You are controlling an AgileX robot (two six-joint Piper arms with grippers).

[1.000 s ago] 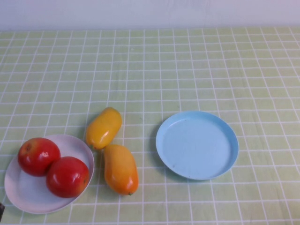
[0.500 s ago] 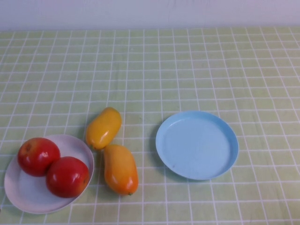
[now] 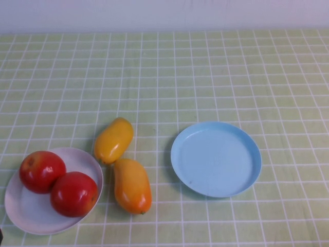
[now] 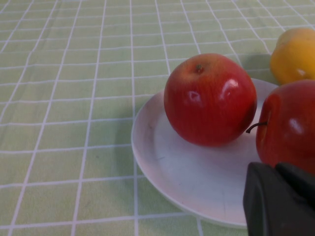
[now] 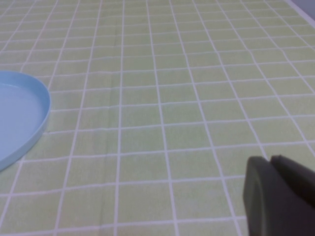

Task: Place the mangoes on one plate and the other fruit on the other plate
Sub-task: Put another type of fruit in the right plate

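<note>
Inspecting the bench [image 3: 205, 67], covered in a green checked cloth, finds both red apples [image 3: 42, 171] already resting on the white plate [image 3: 31, 218] at about 8 o'clock of the scene. The two mangoes [image 3: 132, 185] lie bare on the cloth just beside that plate, one touching the other end to end, the paler one [image 3: 113, 140] at 11 o'clock of the deeper orange one. The light blue plate [image 3: 216, 159] sits empty at 3 o'clock of the mangoes, apart from them.

Handling judgement: the mangoes look smooth, rounded and likely slippery; a grasp across the narrow middle of the body, pads square to the long axis, seems safest. They appear firm, moderately heavy, prone to rolling.

Left pincer [image 4: 280, 201]: a dark part of it shows only in the left wrist view, close over the near rim of the white plate beside one apple [image 4: 289, 125]; it is closed, holding nothing. Right pincer [image 5: 278, 196]: likewise a dark part hangs over bare cloth, with the blue plate's rim [image 5: 42, 105] nearby; it too is closed on nothing.

Against the frame half a second earlier, fruit and plates are unmoved; a dark sliver still shows at the bottom-left corner of the high view.
</note>
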